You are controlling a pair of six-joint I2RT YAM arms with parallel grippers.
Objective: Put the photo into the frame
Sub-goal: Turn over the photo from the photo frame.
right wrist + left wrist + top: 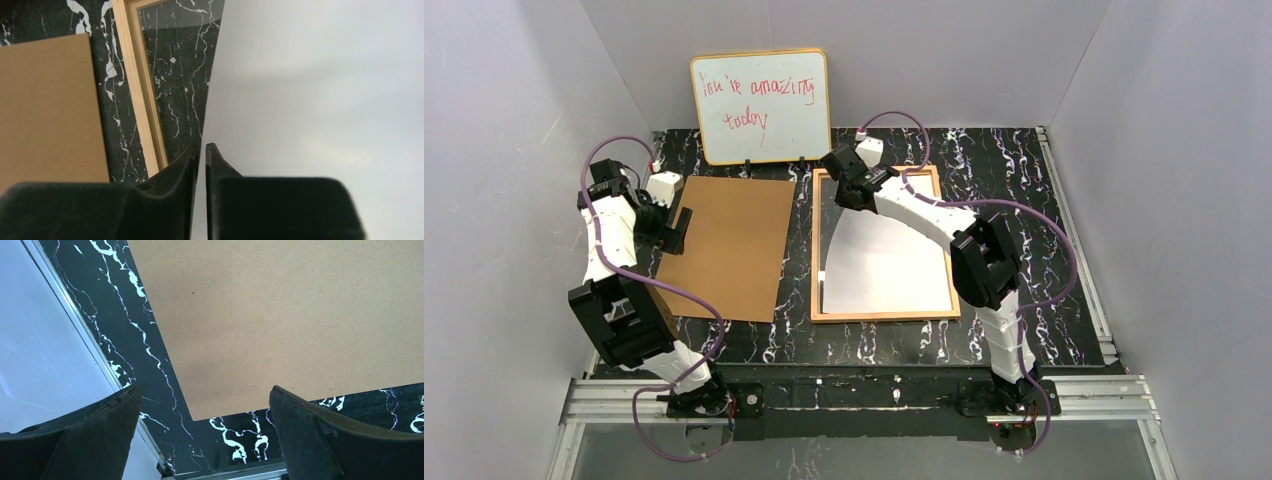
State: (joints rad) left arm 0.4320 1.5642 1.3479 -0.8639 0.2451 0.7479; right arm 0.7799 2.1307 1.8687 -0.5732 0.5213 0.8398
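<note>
The golden-wood frame [884, 316] lies flat mid-table, its clear pane showing the marble beneath. Inside it rests the photo [889, 265], blank white side up, its far left part curled up off the pane. My right gripper [849, 185] is at that raised far corner. In the right wrist view its jaws [202, 147] stand almost together with the photo's [320, 90] thin edge between them, beside the frame's rail [135, 75]. The frame's brown fibreboard back [729, 245] lies apart to the left. My left gripper [674, 228] hangs open over the board's left edge [280, 315], jaws [204, 390] wide with nothing between them.
A yellow-rimmed whiteboard [762, 105] with red handwriting leans against the back wall behind the board and frame. White walls close in on both sides. A metal rail [95, 350] edges the black marbled table [1014, 200] on the left.
</note>
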